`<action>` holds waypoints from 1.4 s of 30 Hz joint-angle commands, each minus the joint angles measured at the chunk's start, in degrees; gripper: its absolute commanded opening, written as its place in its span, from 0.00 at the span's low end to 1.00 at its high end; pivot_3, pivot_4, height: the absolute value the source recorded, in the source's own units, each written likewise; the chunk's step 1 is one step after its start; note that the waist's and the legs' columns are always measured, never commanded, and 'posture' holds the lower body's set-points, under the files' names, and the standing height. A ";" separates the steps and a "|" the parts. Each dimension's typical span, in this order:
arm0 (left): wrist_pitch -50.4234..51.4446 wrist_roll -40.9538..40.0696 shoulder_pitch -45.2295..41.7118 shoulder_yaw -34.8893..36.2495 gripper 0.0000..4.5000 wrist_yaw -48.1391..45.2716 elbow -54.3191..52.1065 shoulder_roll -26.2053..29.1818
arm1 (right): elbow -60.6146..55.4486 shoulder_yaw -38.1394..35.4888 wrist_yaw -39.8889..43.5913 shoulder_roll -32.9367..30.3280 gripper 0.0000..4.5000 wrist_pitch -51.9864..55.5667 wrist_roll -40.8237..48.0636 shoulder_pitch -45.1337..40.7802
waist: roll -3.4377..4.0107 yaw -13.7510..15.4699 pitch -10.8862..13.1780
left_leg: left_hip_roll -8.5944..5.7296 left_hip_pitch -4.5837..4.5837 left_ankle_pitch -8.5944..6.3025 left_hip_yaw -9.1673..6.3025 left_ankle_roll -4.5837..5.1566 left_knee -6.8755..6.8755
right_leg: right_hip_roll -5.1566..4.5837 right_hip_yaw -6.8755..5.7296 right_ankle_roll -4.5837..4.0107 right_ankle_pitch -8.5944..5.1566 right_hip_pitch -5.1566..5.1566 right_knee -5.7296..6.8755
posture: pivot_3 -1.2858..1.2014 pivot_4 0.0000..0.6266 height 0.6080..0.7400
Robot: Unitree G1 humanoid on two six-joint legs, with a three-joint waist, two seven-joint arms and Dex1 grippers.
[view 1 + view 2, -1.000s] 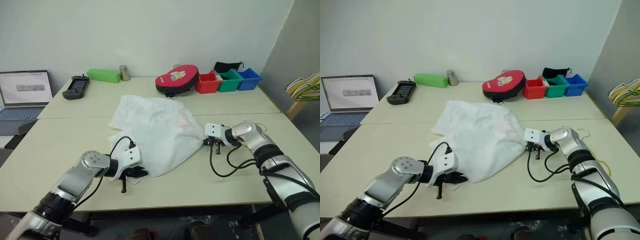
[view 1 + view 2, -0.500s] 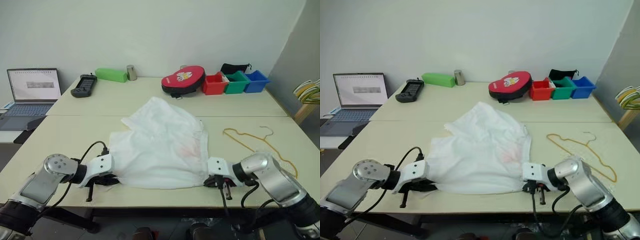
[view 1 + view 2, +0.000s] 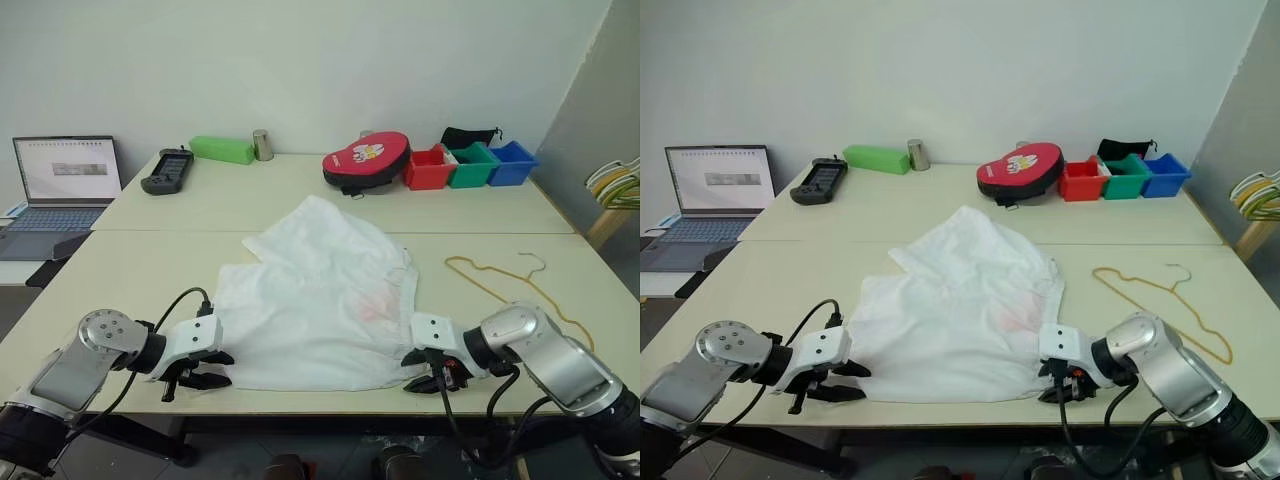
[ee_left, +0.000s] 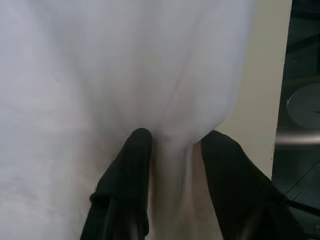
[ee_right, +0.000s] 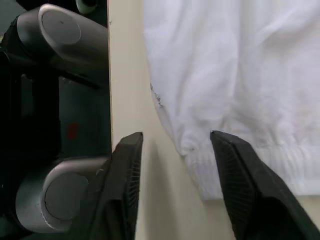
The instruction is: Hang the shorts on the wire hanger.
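1. Head views: the shorts (image 3: 325,305) lie spread flat on the near half of the cream table (image 3: 130,290), their near hem along the table's front edge. A second ago both grippers were pinched on the hem's two corners; now the left gripper (image 3: 205,369) and the right gripper (image 3: 427,372) have each let go, fingers apart, just beside those corners. By my reading the spreading step is done and the cloth is free for the hanger. The wire hanger (image 3: 515,287) rests on the table to the right of the shorts, apart from them and untouched.

2. Left wrist view: two black fingers (image 4: 131,175) stand spread with a gathered fold of cloth between them — thin, soft white fabric, lightly creased.

3. Right wrist view: the black ridged fingers (image 5: 126,175) are open astride the corner of the shorts, where a ribbed, gathered band runs along the edge; nothing is clamped.

4. The hanger is a thin yellow-tan wire triangle with a small hook — it will likely slide easily on the smooth table.
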 commanded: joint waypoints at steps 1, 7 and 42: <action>6.15 -6.64 -1.77 5.58 0.66 -2.43 -9.05 2.70 | -4.85 -6.87 0.54 -2.36 0.76 4.86 6.11 -4.88 | -0.05 -0.01 -0.01 | 0.02 0.01 -0.01 0.00 -0.02 0.01 | 0.00 -0.02 0.00 0.00 -0.06 -0.01 | 0.52 0.04 1.00; 16.69 -13.18 -9.94 5.79 0.93 0.63 -16.74 -1.07 | 3.17 -11.16 -4.30 -3.79 0.97 8.94 8.20 -9.78 | -0.14 -0.10 0.09 | 0.05 0.00 -0.11 0.05 -0.17 -0.03 | 0.00 -0.02 -0.01 -0.02 -0.23 -0.06 | 0.51 0.06 1.00; 27.92 -6.16 -27.26 -12.10 0.97 32.49 -18.51 -40.42 | 96.17 -8.00 -13.74 -5.07 0.79 -17.17 -15.79 -32.47 | 0.28 -4.14 0.72 | -0.64 0.03 -0.32 0.32 0.24 0.14 | -0.03 0.57 0.76 0.37 0.32 -0.31 | 0.50 0.11 1.00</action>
